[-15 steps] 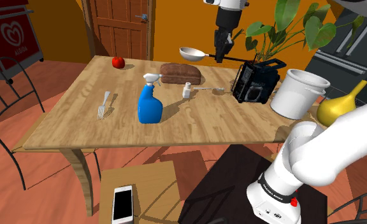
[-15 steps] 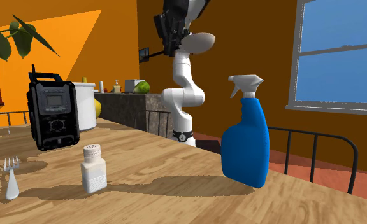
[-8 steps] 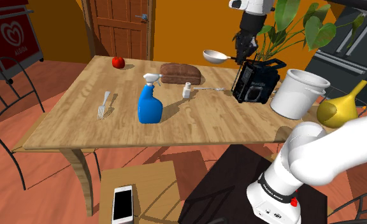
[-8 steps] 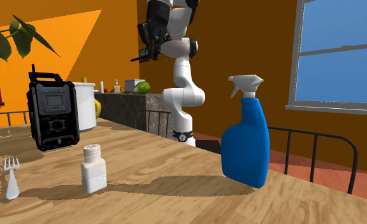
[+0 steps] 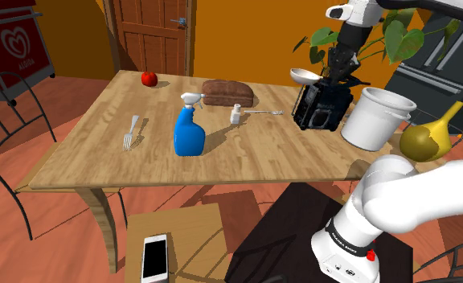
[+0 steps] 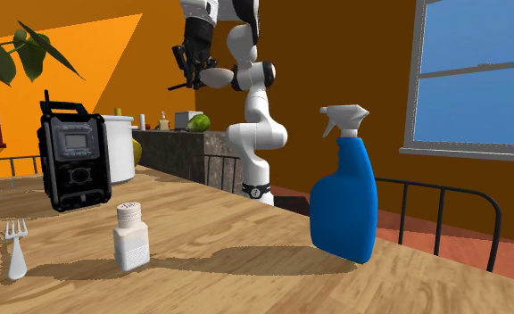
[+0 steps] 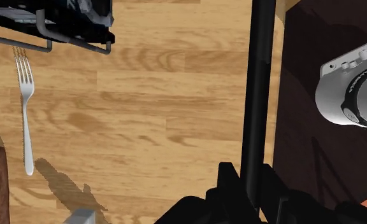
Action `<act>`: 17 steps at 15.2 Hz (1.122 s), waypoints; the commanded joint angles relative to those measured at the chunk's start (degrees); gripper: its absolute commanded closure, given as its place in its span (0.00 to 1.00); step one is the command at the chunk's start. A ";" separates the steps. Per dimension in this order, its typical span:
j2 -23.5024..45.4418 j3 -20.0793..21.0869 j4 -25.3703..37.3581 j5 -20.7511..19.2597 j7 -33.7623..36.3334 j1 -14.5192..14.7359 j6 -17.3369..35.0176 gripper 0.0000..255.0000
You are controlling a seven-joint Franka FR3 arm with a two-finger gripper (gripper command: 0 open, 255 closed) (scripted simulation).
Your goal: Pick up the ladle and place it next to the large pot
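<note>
My gripper (image 5: 338,66) is shut on the dark handle of a ladle (image 5: 305,75) with a white bowl. It holds the ladle high in the air between the black radio (image 5: 322,104) and my base. The large white pot (image 5: 376,118) stands on the table to the shoulder view's right of the radio. In the second exterior view the gripper (image 6: 191,64) and the ladle (image 6: 218,77) hang higher than the radio (image 6: 71,161) and the pot (image 6: 120,136), off to their right. In the wrist view the fingers (image 7: 230,184) clasp the black ladle handle (image 7: 259,95) over the wooden table (image 7: 144,114).
A blue spray bottle (image 5: 191,129), a small white bottle (image 5: 236,114), a fork (image 5: 131,131), a second fork (image 5: 264,112), a brown loaf (image 5: 228,92) and a red apple (image 5: 149,78) lie on the table. A yellow gourd-shaped vase (image 5: 427,138) stands beyond the pot. A plant (image 5: 366,32) rises behind the radio.
The arm has carried the ladle to the shoulder view's right, from in line with the loaf to in line with the radio, nearer the pot. The grip has stayed shut.
</note>
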 commanded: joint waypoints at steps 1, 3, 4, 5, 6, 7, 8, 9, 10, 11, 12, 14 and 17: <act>-1.32 -1.80 -0.12 -1.54 -2.36 -0.72 -0.55 1.00; -3.08 -3.68 -0.46 -3.27 -4.82 -1.54 -1.20 1.00; -3.87 -4.63 -0.54 -4.15 -6.08 -1.95 -1.51 1.00; -4.61 -5.61 -0.56 -5.04 -7.35 -2.35 -1.80 1.00; -5.29 -6.59 -0.51 -5.93 -8.64 -2.76 -2.08 1.00; -5.92 -7.59 -0.41 -6.84 -9.95 -3.15 -2.35 1.00; -6.50 -8.60 -0.24 -7.75 -11.26 -3.52 -2.60 1.00; -7.02 -9.63 -0.01 -8.67 -12.58 -3.87 -2.84 1.00; -7.48 -10.68 0.28 -9.60 -13.91 -4.19 -3.06 1.00; -7.90 -11.74 0.63 -10.52 -15.25 -4.48 -3.27 1.00; -8.25 -12.82 1.03 -11.44 -16.60 -4.77 -3.45 1.00; -8.73 -14.62 1.84 -12.96 -18.84 -5.17 -3.71 1.00; -9.97 -15.20 -1.03 -13.59 -18.33 -5.55 -2.08 1.00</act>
